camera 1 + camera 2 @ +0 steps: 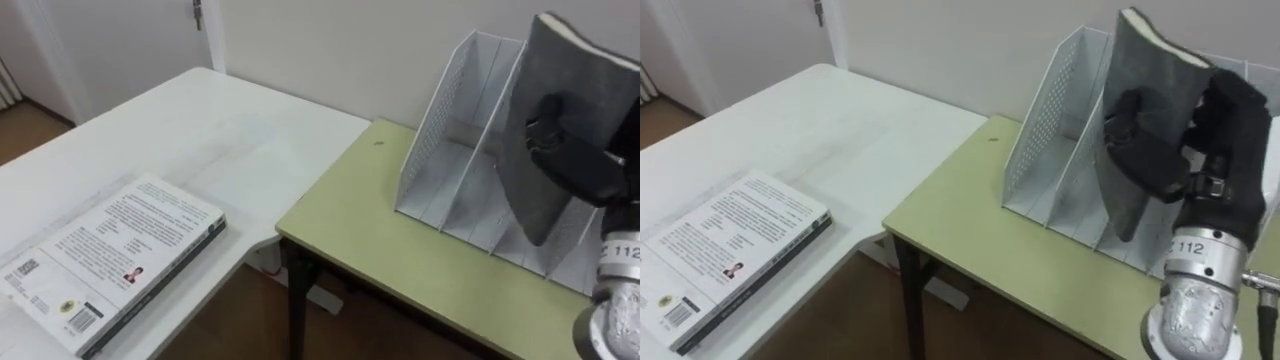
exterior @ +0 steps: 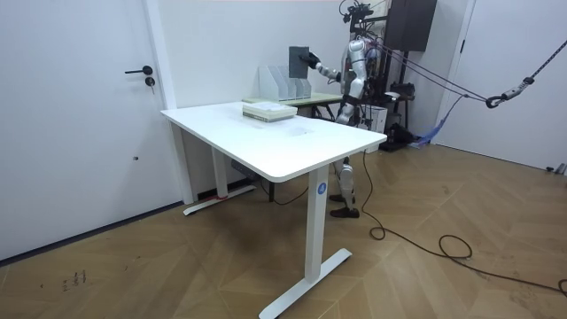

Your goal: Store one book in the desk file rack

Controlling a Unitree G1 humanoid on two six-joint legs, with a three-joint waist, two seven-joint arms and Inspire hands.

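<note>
Left eye view: the right hand (image 1: 578, 165) is gripping, fingers curled tight, a thick grey book (image 1: 560, 80) tilted over the right slots of the white mesh file rack (image 1: 450, 140) on the far green desk (image 1: 370, 235). Room view: the robot is standing beside that desk. Right eye view: a white-covered book (image 1: 732, 250) is lying on the near-left white table (image 1: 810, 110)

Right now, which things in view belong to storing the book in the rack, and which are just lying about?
Part of the job:
- grey book, held upright in the right hand
- file rack, just behind and below the book
- green desk under the rack

Lying about:
- second book, flat
- white table it lies on
</note>
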